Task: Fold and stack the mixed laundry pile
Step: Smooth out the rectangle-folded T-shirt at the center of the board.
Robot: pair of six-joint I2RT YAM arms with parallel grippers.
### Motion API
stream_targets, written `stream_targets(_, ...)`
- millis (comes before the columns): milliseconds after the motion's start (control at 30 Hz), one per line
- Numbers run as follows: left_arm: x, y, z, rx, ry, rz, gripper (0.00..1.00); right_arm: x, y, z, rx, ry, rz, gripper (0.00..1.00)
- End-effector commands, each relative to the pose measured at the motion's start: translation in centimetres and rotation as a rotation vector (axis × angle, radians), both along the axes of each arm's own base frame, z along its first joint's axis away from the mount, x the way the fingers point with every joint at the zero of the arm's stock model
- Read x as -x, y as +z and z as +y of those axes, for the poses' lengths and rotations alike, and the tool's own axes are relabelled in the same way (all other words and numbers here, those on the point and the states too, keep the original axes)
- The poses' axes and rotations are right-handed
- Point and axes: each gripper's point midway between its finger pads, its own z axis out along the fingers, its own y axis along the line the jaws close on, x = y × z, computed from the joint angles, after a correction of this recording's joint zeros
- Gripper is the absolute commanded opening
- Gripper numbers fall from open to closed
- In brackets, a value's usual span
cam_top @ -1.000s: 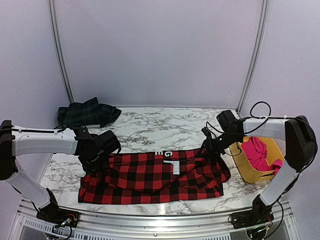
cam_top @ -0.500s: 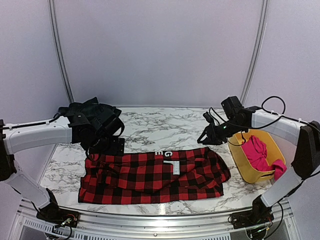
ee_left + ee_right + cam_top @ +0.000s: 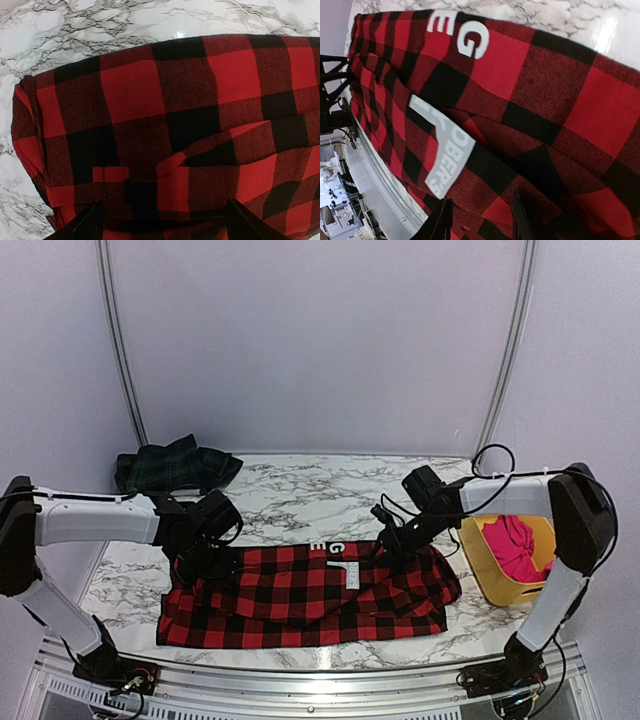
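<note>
The red-and-black checked garment (image 3: 300, 592) with white letters lies spread flat across the front of the marble table (image 3: 300, 495). My left gripper (image 3: 205, 555) hangs open just over its far left corner; in the left wrist view its fingertips (image 3: 82, 227) stand wide apart above the cloth (image 3: 165, 100). My right gripper (image 3: 392, 542) is open low over the garment's far edge, right of the letters; its fingertips (image 3: 440, 220) straddle cloth (image 3: 540, 95) near a grey label (image 3: 447, 160). The dark green-black plaid garment (image 3: 175, 465) lies at the back left. The magenta-pink garment (image 3: 515, 545) is in the tub.
The yellow plastic tub (image 3: 490, 575) stands at the right edge of the table, close to the right arm. Grey walls close in the back and sides. A metal rail (image 3: 320, 680) runs along the near edge.
Both arms had lifted off the checked garment and swung back half a second ago. They have now come down onto its far edge again, the right gripper further left than before.
</note>
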Motion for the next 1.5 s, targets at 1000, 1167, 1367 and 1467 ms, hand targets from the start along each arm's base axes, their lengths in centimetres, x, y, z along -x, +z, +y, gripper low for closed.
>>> stream_targets(1000, -2.1, 0.6, 5.4, 0.104, 0.123, 0.002, 0.0, -1.9, 4.0, -4.7, 0.035, -0.037, -0.106, 0.41)
stream_targets(1167, -2.1, 0.6, 6.6, 0.082, 0.147, -0.013, 0.0, -1.6, 3.7, -4.8, 0.031, -0.044, -0.094, 0.41)
stream_targets(1367, -3.3, 1.9, 4.9, 0.129, 0.092, -0.015, 0.52, -1.6, 3.8, -4.5, 0.015, -0.055, -0.075, 0.41)
stream_targets(1467, -4.3, 4.8, 3.6, 0.175, 0.038, -0.087, 0.64, -1.4, 4.2, -4.8, 0.03, -0.071, -0.073, 0.41)
